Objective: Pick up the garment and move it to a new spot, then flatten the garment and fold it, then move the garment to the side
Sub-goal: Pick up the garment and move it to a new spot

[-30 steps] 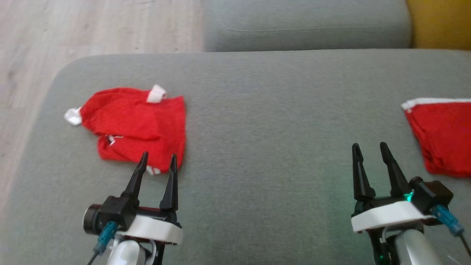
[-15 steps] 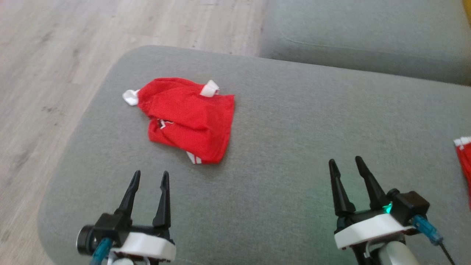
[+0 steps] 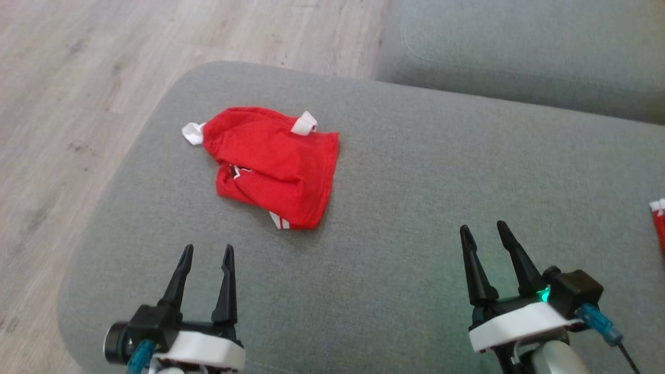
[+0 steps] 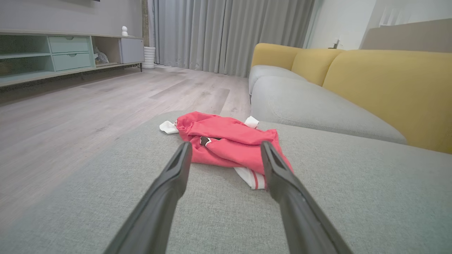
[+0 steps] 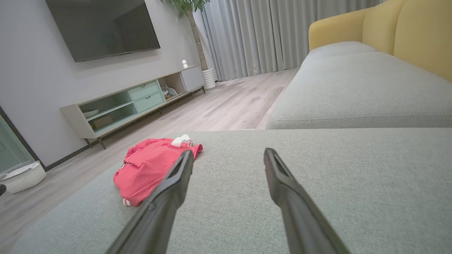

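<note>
Spread wide and empty, the left gripper (image 3: 207,249) and right gripper (image 3: 482,227) hover short of the crumpled red garment (image 3: 273,166), which lies near the grey sofa cushion (image 3: 415,182) edge, where a shallow one-layer pinch might tug it off.

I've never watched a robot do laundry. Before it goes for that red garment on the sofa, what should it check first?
1. Left end effector open and empty: ok.
2. Right end effector open and empty: ok.
3. Red garment in plain view, nothing lying on it: ok.
4. Garment lying flat: not ok, it is bunched up.
5. Bare grey cushion beside it for a new spot: ok.
6. Garment within the left arm's reach: cannot tell.
</note>
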Robot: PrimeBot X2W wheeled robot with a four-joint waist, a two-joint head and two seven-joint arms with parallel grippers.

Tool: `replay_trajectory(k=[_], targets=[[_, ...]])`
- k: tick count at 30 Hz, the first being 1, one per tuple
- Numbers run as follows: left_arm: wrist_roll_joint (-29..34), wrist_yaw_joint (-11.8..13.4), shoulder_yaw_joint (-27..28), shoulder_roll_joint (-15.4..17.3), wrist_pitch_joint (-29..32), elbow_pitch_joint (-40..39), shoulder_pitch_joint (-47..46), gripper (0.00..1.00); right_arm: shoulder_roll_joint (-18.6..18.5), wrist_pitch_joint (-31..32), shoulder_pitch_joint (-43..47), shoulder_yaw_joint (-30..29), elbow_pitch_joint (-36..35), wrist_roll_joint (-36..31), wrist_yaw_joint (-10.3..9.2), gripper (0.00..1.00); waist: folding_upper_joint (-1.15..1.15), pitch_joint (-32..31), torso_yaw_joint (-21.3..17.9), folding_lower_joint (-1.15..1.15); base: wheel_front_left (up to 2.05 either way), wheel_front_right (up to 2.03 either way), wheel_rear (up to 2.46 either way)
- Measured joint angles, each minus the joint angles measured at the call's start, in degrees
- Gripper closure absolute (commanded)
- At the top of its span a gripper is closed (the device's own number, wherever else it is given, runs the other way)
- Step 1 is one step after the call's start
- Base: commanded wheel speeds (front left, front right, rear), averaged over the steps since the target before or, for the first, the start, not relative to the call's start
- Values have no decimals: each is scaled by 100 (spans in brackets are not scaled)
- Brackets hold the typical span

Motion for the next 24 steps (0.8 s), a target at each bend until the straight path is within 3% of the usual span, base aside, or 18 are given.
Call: replay_trajectory(k=[8,14,23,24], targets=[[174,-154,-266,32,211,492,-909,0,0,0,-83,-66,-124,-64,0,0,0,449,-235,1,0,0,0],[158,-303,-814,153,1203,1686,-2850,0,-4,-1,-633,-105,-298,-199,0,0,0,1189,-593,2,0,0,0],[9,-346,-958,353,1596,3141,-3722,0,-10,-1,-799,-166,-313,-218,0,0,0,1761,-1133,2,0,0,0],[-29,-346,-962,357,1582,3255,-3762,54,-11,-1,-834,-167,-312,-218,0,0,0,1791,-1182,2,0,0,0]])
